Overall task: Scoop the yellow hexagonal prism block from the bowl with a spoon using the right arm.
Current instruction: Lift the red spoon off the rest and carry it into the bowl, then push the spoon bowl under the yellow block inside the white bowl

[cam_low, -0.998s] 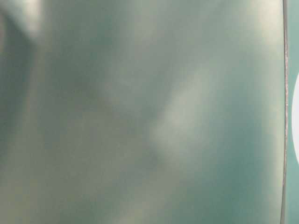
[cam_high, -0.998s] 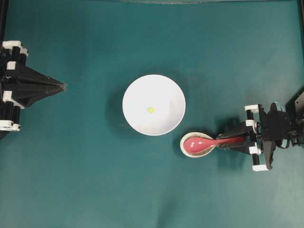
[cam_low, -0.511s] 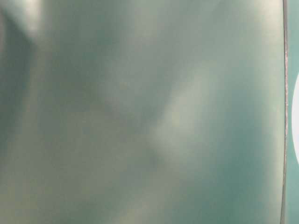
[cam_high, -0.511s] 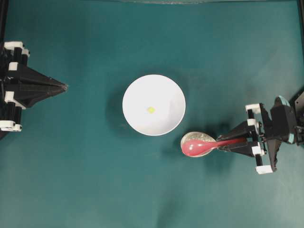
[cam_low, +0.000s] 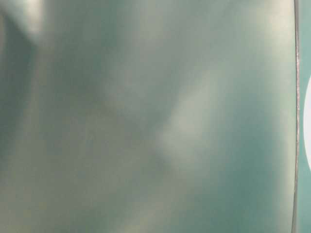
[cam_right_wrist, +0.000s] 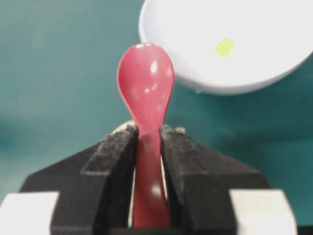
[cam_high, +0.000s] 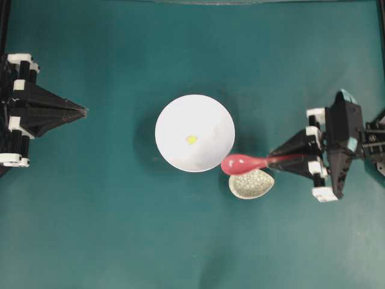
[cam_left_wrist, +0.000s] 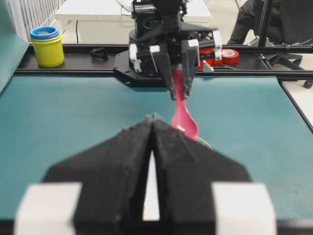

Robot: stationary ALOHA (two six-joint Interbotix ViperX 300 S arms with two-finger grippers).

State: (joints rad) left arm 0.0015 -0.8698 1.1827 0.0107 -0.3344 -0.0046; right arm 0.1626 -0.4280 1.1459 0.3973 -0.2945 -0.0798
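Spoon (cam_high: 248, 162) handle sits clamped between the right gripper's (cam_high: 283, 159) black fingers (cam_right_wrist: 110, 156), which press on it from both sides; the glossy red scoop sticks out ahead of the fingertips, lifted clear of the table. From above, the scoop's tip lies at the lower right edge of the bowl (cam_high: 174, 117), overlapping its rim or just beside it, and just past the upper left edge of the speckled rest (cam_high: 251, 184), which lies bare on the green table (cam_high: 120, 229). In the right wrist view the scoop (cam_right_wrist: 145, 81) points toward the bowl's (cam_right_wrist: 195, 29) near edge. The block (cam_high: 191, 139), small and yellow, lies near the middle of the bowl floor, well apart from the spoon.

Left gripper (cam_high: 82, 111) rests far off at the table's left side, its jaws pressed together with nothing between them. The table-level view is a blur of green with only a white sliver at its right edge.
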